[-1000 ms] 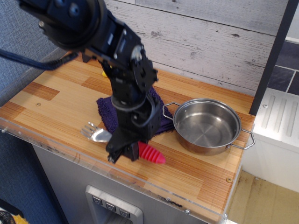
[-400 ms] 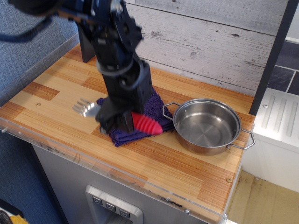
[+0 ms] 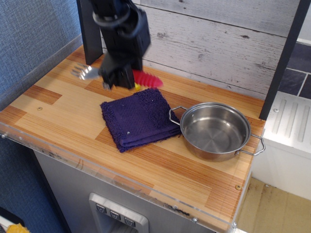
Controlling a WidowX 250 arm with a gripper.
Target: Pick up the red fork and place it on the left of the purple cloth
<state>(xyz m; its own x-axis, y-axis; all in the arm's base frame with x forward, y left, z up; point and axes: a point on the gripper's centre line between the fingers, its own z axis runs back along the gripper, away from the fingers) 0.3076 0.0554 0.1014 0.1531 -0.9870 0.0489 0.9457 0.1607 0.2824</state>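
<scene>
My gripper (image 3: pixel 118 77) is shut on the red fork, holding it in the air above the back of the wooden counter. The fork's silver head (image 3: pixel 83 72) sticks out to the left and its ribbed red handle (image 3: pixel 147 79) sticks out to the right. The purple cloth (image 3: pixel 139 118) lies folded on the counter in front of and below the gripper, fully in view. The gripper hangs behind the cloth's back left corner.
A steel pot (image 3: pixel 215 131) stands right of the cloth, its handle touching the cloth's edge. A bit of a yellow thing (image 3: pixel 137 87) peeks out behind the cloth, under the fork. A grey plank wall (image 3: pixel 218 39) runs along the back. Bare counter (image 3: pixel 53 107) lies left of the cloth.
The gripper has lifted the fork from the counter's front, carried it up and back over the cloth to the back left. The cloth is now uncovered.
</scene>
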